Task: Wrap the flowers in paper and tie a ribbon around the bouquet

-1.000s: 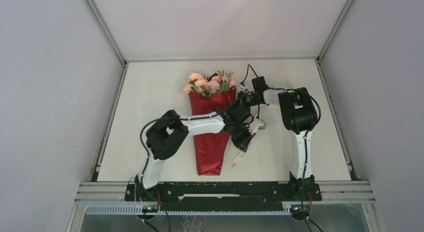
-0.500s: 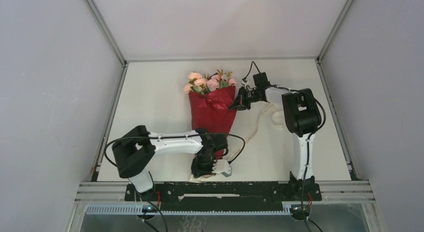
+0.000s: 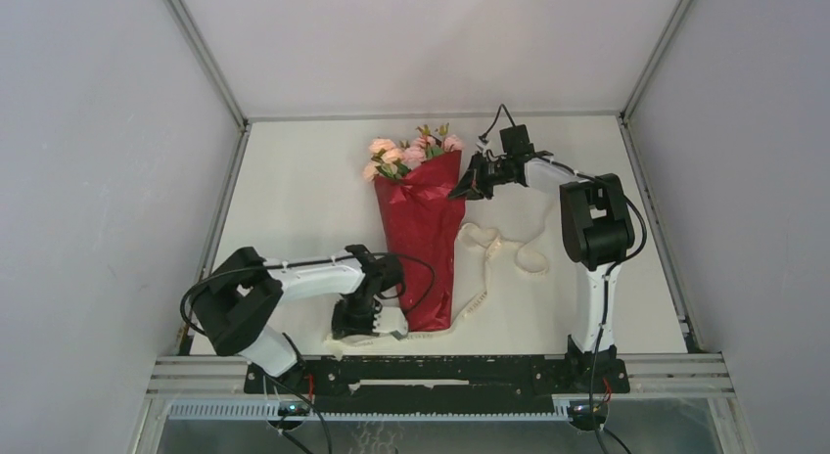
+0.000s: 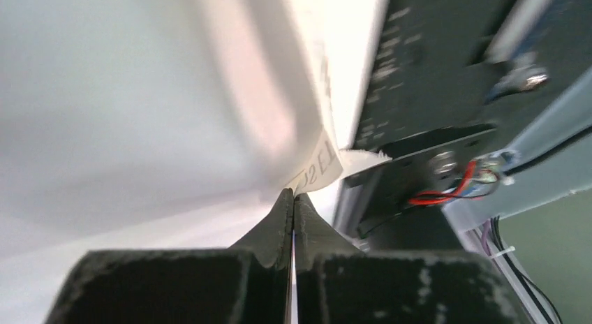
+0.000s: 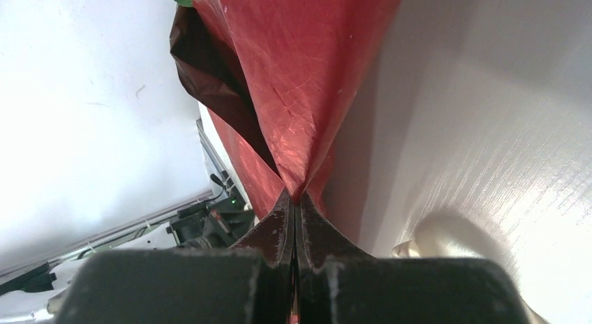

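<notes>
Two clamped grips: left gripper (image 4: pixel 293 195) pinches the ribbon (image 4: pixel 315 165), right gripper (image 5: pixel 297 198) pinches the paper (image 5: pixel 300 79) edge.

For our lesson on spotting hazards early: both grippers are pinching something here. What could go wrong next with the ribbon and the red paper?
1. The left gripper pinches the ribbon only near its end, at the fingertips; a tug could slip it free.
2. The right gripper holds just a thin fold of the red paper; pulling may tear it or open the bouquet.
3. Loose ribbon loops beside the bouquet might tangle.
</notes>
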`<state>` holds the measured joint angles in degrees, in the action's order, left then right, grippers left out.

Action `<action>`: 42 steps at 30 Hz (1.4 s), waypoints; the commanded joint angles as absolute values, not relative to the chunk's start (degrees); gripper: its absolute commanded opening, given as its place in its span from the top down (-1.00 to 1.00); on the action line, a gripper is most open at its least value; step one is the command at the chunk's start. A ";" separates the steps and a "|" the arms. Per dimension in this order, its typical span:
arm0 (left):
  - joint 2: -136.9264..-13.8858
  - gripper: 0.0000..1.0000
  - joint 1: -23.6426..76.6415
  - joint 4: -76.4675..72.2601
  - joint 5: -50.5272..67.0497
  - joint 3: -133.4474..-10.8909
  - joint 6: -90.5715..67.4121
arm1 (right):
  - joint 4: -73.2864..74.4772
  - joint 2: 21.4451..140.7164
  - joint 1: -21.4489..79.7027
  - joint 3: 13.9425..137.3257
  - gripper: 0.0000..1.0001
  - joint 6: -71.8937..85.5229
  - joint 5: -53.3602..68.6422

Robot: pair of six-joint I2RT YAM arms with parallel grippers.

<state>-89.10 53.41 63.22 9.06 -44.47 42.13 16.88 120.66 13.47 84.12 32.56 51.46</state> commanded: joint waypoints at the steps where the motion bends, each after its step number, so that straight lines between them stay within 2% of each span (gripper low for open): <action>1: -90.01 1.00 47.55 60.30 -4.61 -43.21 44.19 | 18.65 117.46 13.27 88.56 1.00 33.92 51.70; 8: -96.30 1.00 40.94 55.01 -13.82 -46.58 43.66 | 22.19 117.97 13.80 92.23 1.00 33.42 50.94; 13: -98.70 1.00 38.99 50.07 -20.31 -48.19 44.12 | 21.99 118.14 14.07 89.98 1.00 33.07 50.88; 17: -103.89 1.00 30.44 48.50 -24.79 -55.52 42.98 | 20.55 116.95 14.18 88.54 1.00 33.98 51.85; 26: -113.05 1.00 18.43 51.32 -25.44 -71.70 40.06 | 25.02 114.79 15.22 93.06 1.00 33.17 51.88; 34: -117.96 1.00 10.70 53.80 -17.71 -95.75 29.38 | 23.67 114.29 15.76 88.17 1.00 32.82 51.66; 37: -117.87 1.00 9.03 52.12 -14.78 -102.14 25.01 | 23.77 114.00 15.98 87.45 1.00 32.53 51.44; 42: -112.78 1.00 7.56 45.63 -14.00 -104.52 19.67 | 24.14 114.30 16.46 85.95 1.00 31.56 51.08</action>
